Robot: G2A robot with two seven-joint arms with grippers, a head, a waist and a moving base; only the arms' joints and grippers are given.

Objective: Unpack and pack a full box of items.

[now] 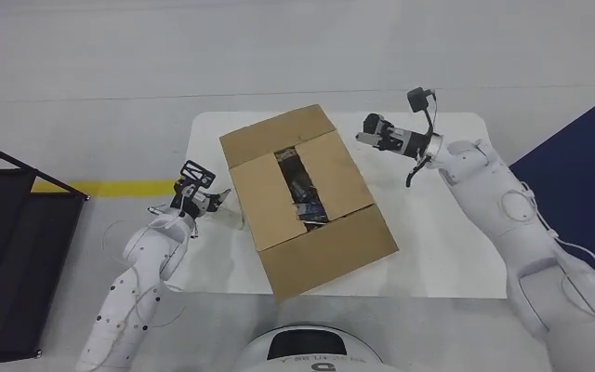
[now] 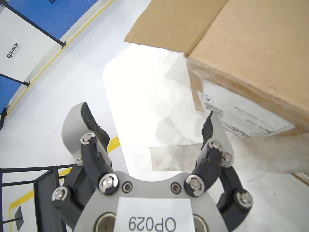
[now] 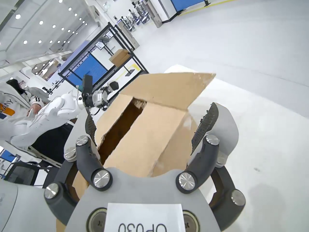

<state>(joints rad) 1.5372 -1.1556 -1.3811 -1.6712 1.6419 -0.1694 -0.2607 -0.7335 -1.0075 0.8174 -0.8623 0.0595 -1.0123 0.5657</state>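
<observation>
My left pincer (image 2: pixel 147 114) and right pincer (image 3: pixel 152 114) hang open and empty, flanking the box (image 1: pixel 325 244) mid-worktop (image 1: pixel 437 251), its flaps parted over the items (image 1: pixel 307 200) inside, so I judge unpacking barely begun and packing untouched.
</observation>
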